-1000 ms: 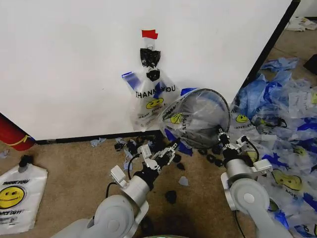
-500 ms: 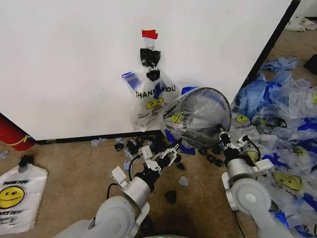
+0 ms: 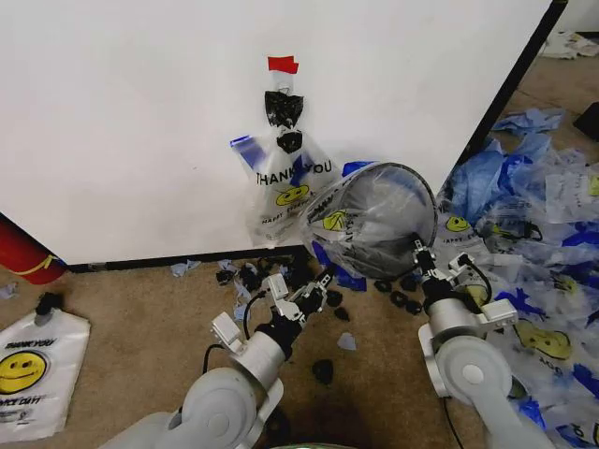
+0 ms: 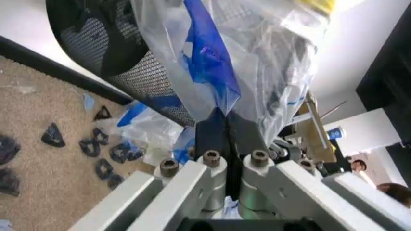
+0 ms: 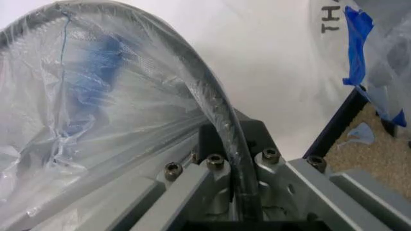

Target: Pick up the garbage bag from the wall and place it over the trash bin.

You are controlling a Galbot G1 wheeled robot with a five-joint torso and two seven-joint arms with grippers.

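- Two grippers are at work: my left gripper (image 4: 226, 126) is clamped on a blue strip of the garbage bag (image 3: 374, 217), and my right gripper (image 5: 234, 139) is pinched on the rim of the trash bin (image 3: 423, 201).
- Since a second ago my left gripper has closed; the bin sits much as before.
- At 11 o'clock from the bin, a bag on the wall (image 3: 288, 187) reads "THANK YOU".
- The bin's base is hidden.
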